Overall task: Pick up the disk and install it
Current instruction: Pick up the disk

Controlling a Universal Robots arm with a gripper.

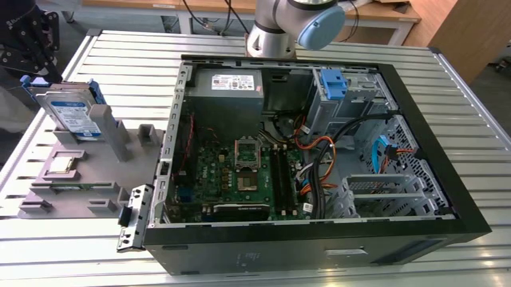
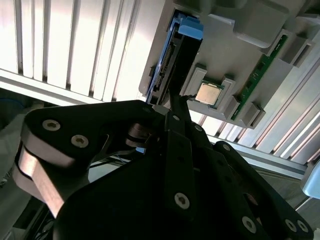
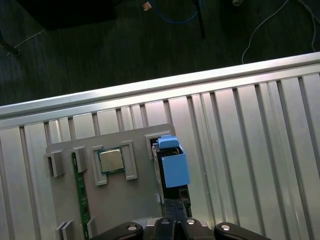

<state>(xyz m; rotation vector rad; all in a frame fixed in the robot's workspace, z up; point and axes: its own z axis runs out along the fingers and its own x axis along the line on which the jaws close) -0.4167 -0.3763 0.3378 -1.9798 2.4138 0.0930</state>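
Hangs just above the disk [image 1: 73,113], gripper [image 1: 51,70] pressed together, empty; stands on edge in the grey holder [image 1: 119,140], thin upper edge toward the tips.

The arm [image 1: 276,27] has its base at the far side of the scene, a grey column with a light blue cap on the joint. The gripper [image 1: 48,70] is black and hangs at the exterior view's left, on the far side, pointing downward. In both wrist views its dark linkage bars carry bright round screws [image 2: 181,200].
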